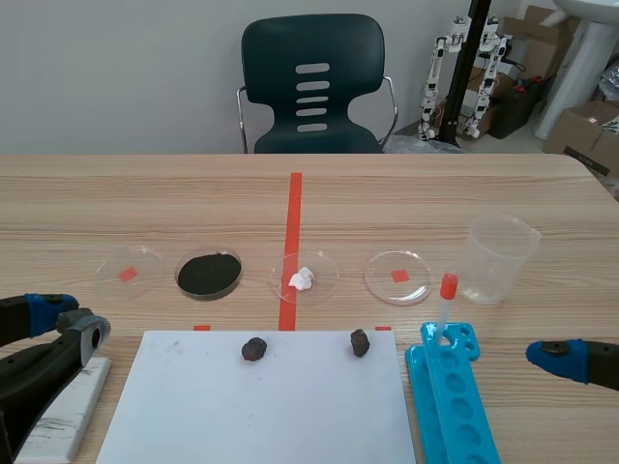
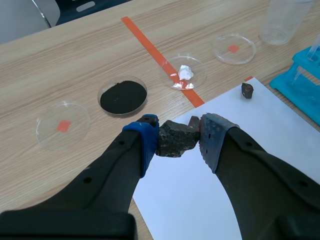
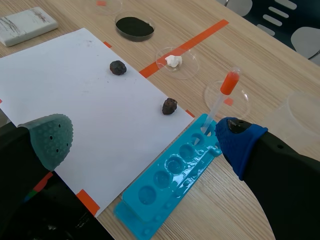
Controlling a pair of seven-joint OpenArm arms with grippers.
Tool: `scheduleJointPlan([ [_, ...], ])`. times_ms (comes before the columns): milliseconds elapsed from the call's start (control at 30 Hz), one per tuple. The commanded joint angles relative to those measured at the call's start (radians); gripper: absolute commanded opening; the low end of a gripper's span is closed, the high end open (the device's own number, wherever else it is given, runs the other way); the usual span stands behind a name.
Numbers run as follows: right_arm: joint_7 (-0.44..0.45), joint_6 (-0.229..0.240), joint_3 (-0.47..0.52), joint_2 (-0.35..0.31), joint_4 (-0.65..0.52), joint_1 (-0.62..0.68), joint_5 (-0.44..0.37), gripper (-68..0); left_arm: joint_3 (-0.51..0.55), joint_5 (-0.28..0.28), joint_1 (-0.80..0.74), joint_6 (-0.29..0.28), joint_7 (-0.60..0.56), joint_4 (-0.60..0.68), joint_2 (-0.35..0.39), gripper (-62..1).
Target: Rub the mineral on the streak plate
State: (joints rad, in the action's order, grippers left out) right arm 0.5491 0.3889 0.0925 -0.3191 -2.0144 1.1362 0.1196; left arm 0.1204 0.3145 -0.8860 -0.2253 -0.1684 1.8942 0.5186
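My left gripper [image 2: 178,140] is shut on a dark, rough mineral [image 2: 172,142], held near the left edge of a white paper sheet [image 2: 200,195]. In the scene view that gripper [image 1: 70,322] hangs low at the left, over the white streak plate [image 1: 60,414], and the held mineral is partly hidden there. The streak plate [image 3: 26,25] bears grey marks. Two more dark minerals [image 1: 254,349] [image 1: 360,342] lie on the far edge of the paper [image 1: 261,406]. My right gripper [image 3: 145,135] is open and holds nothing, near the blue rack at the scene's right [image 1: 571,360].
A row of petri dishes lies beyond the paper: one with a red square [image 1: 129,270], one with black powder [image 1: 209,274], one with a white lump [image 1: 304,277], another with a red square [image 1: 398,275]. A clear beaker [image 1: 500,257] and a blue rack [image 1: 450,396] with a dropper [image 1: 444,304] stand right.
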Motion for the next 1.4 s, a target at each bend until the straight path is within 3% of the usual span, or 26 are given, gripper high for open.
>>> scheduleJointPlan([
  [0,0.014,-0.003,0.009,-0.003,-0.009,-0.006,-0.008,-8.4,-0.002,0.01,0.003,0.001,-0.015,0.018,0.0,-51.1],
  [633,0.014,-0.003,0.009,-0.003,-0.009,-0.006,-0.008,-8.4,-0.002,0.01,0.003,0.002,-0.015,0.018,0.0,-51.1],
  [800,0.014,-0.003,0.009,-0.003,-0.009,-0.006,-0.008,-8.4,-0.002,0.016,0.014,0.051,0.014,0.018,-0.005,-51.1],
  [1167,0.014,-0.003,0.009,-0.003,-0.009,-0.006,-0.008,-8.4,-0.002,0.136,0.217,0.072,0.541,0.016,-0.005,-51.1],
  [1367,0.014,-0.003,0.009,-0.003,-0.009,-0.006,-0.008,-8.4,-0.01,0.206,0.395,0.186,0.922,-0.035,-0.014,-51.1],
])
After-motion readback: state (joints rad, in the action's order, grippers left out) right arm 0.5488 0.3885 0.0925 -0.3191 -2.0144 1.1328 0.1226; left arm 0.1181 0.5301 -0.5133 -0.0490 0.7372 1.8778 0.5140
